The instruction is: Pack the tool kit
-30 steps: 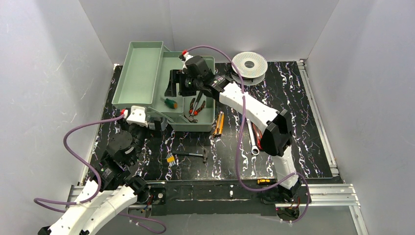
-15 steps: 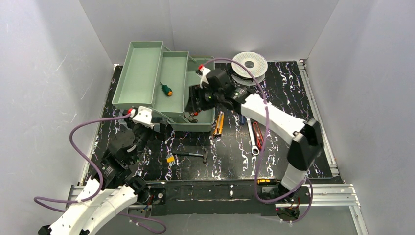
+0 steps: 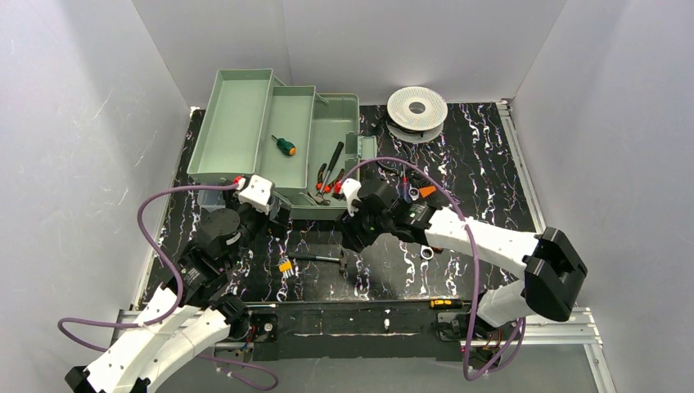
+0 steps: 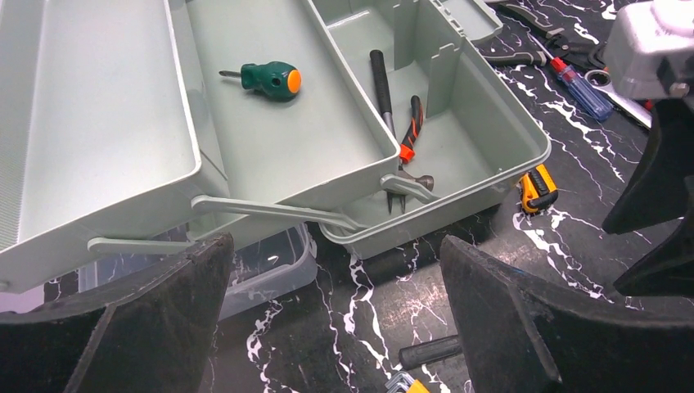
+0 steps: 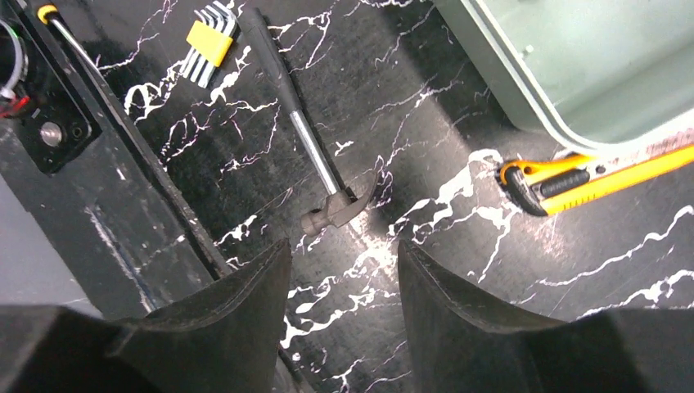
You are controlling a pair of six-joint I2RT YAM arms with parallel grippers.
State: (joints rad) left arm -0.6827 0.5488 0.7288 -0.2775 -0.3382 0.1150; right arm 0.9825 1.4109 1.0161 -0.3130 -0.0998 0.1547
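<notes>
The tool kit is a pale green box standing open at the back left, its trays fanned out. A green screwdriver lies in the middle tray, and pliers lie with a black-handled tool in the base. My right gripper hovers open with nothing between its jaws, just short of the head of a hammer lying on the table. A yellow hex key set lies by the hammer's handle. My left gripper is wide open and holds nothing, just in front of the box's near edge.
An orange utility knife lies beside the box's near corner. A blue screwdriver and a wrench lie right of the box. A white spool sits at the back. A clear plastic lid shows under the trays.
My right arm has drawn back out of the box toward the near side and now hangs over the hammer, jaws narrower. The left gripper has edged to the right.
</notes>
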